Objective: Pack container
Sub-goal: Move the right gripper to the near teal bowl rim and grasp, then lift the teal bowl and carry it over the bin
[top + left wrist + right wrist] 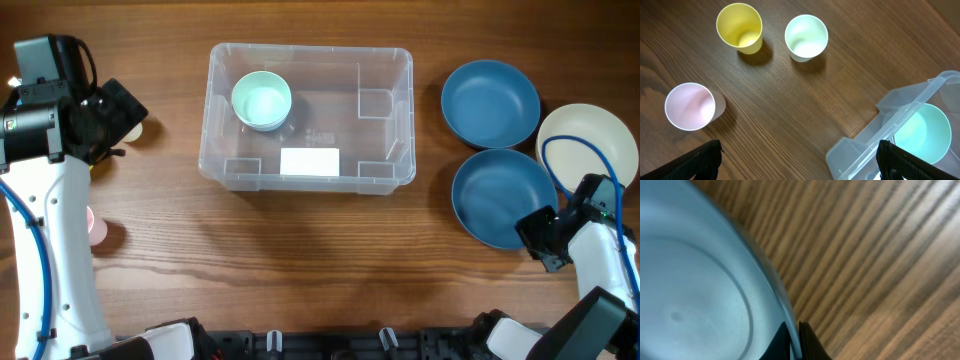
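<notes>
Wooden table (300, 260) with the clear container (405, 120) at centre, mint bowl (262, 100) in its far-left corner. Left gripper (800, 160), fingers spread apart; right gripper (794, 340) clamps the nearer blue bowl (495, 200) by its rim.

We record the container (330, 115) open above, mint bowl (262, 100) blocking its far-left corner. Right: far blue bowl (490, 102), near blue bowl (500, 195), cream bowl (585, 125), tightly grouped. Left: yellow cup (739, 28), mint cup (806, 37), pink cup (689, 106), passable gaps between.
</notes>
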{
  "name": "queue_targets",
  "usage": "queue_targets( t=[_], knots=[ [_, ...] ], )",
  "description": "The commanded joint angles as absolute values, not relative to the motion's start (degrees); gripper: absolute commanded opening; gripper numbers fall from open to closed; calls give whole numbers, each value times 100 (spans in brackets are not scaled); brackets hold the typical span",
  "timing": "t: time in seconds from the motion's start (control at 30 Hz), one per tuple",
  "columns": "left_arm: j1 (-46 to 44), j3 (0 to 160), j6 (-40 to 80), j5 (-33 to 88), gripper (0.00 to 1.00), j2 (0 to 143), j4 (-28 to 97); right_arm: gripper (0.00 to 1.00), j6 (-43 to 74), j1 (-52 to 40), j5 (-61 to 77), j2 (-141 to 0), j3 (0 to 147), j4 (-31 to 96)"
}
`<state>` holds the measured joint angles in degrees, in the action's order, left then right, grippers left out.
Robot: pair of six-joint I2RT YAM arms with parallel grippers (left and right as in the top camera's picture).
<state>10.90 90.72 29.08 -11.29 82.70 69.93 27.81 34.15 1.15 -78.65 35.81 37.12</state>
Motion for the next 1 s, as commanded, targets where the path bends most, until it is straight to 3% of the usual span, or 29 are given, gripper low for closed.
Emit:
queue_targets(
  t=[0.0,0.27,0.57,0.8,0.97],
  knots=[
    [1116,9131,2965,-1142,100,8187,6993,4,2436,3411,161,-7961,3514,3743],
    [1116,9131,2965,-1142,100,8187,6993,4,2397,3411,222,-7666,3675,4171],
    [1116,9131,2965,-1142,100,8187,6993,4,2193,3409,836,-5841,4399,5063],
    [1116,9131,2965,-1142,100,8187,6993,4,878,3352,2403,-4856,5426,5247],
    [1116,9131,2965,-1142,100,8187,6993,4,287,2580,2707,-4930,6263,5181]
  ],
)
